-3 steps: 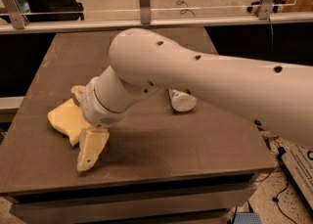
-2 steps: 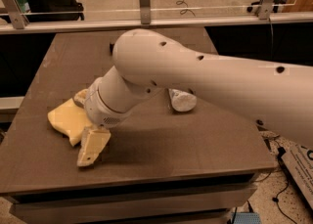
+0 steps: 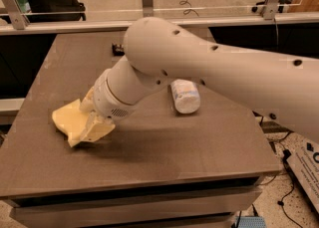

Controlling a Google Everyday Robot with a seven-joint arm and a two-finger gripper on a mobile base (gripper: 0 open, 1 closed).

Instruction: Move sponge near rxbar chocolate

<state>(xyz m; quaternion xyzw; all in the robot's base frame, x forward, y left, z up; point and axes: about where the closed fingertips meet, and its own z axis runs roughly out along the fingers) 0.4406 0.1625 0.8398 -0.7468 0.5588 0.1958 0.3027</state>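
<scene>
Compared with a second ago, your cream-yellow tool (image 3: 95, 128) sits further up the table and tighter against the sponge, where before it lay lower, toward the front edge. The elbow of your thick off-white robot arm (image 3: 214, 67) also stands a little higher, and it now uncovers a dark object behind it that was hidden. The pale yellow soft foam sponge (image 3: 67, 118) with wavy edges has shifted slightly to the right. It lies flat on the front left part of the dark brown flat-topped table (image 3: 199, 147), and the tool overlaps its right edge from above. You cannot tell from this view whether the tool is spread wide, narrow or clamped on the sponge, since the round white wrist housing (image 3: 117, 97) covers most of it. The small dark rectangular wrapped rxbar chocolate (image 3: 118, 49) lies near the table's far edge. It is only partly visible just past the arm's upper curve and is well apart from the sponge. Off to the right, a clear plastic bottle with a white label (image 3: 185, 96) lies on its side near the middle of the table, just under the arm, in the same spot as before.
</scene>
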